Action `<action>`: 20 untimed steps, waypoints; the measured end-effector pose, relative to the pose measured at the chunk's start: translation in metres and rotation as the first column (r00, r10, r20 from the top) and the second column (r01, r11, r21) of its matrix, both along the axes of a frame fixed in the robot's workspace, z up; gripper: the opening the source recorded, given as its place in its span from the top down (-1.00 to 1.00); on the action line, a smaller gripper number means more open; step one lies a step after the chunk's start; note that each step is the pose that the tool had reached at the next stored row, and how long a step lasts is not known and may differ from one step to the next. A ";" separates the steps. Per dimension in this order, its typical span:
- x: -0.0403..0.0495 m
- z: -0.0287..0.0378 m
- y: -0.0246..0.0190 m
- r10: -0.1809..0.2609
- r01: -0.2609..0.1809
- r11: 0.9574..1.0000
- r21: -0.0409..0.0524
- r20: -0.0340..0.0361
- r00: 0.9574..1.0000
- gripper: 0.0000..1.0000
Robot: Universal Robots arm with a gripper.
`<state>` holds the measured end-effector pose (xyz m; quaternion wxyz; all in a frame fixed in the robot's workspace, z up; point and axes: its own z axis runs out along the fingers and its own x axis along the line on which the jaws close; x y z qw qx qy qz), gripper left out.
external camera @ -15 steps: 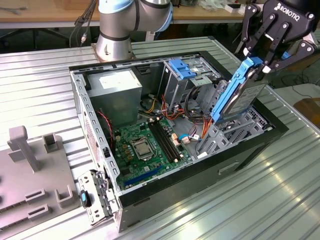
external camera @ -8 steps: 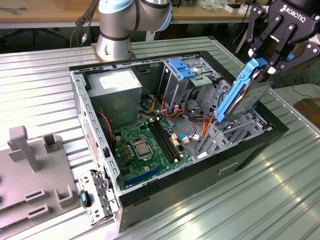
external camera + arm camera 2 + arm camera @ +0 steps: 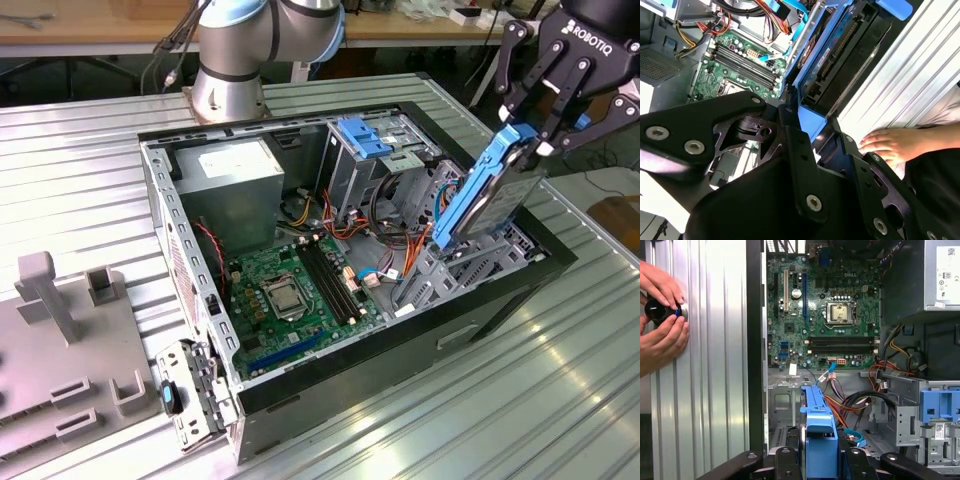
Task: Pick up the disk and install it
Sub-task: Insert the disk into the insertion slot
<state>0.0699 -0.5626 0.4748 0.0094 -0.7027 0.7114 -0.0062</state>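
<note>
The disk (image 3: 488, 190), a dark grey drive in a bright blue frame, hangs tilted on end over the right side of the open computer case (image 3: 200, 300). My black gripper (image 3: 537, 133) is shut on its upper end. The disk's lower end sits at the grey metal bay (image 3: 468, 262) by the case's right wall; I cannot tell whether they touch. In the second wrist view the disk (image 3: 835, 55) slopes away from the gripper (image 3: 812, 127) toward the case. In the first wrist view its blue frame (image 3: 818, 432) stands between the gripper (image 3: 819, 456) fingers (image 3: 855, 462), above the cables.
Inside the case lie a green motherboard (image 3: 290, 285), a grey power supply (image 3: 235, 190), a blue ribbed clip (image 3: 365, 135) on a metal bay, and orange and blue cables (image 3: 385, 245). A person's hands (image 3: 660, 315) hold a black knob on the ribbed table beside the case. Grey fixtures (image 3: 60, 330) stand at the exterior view's left.
</note>
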 end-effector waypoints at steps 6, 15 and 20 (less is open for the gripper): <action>0.0026 -0.0024 -0.0019 -0.002 0.002 1.000 -0.001 0.000 1.000 0.26; 0.0034 -0.0077 -0.0048 -0.003 0.003 1.000 -0.003 0.000 1.000 0.26; 0.0034 -0.0101 -0.0048 -0.003 0.003 1.000 -0.004 0.000 1.000 0.26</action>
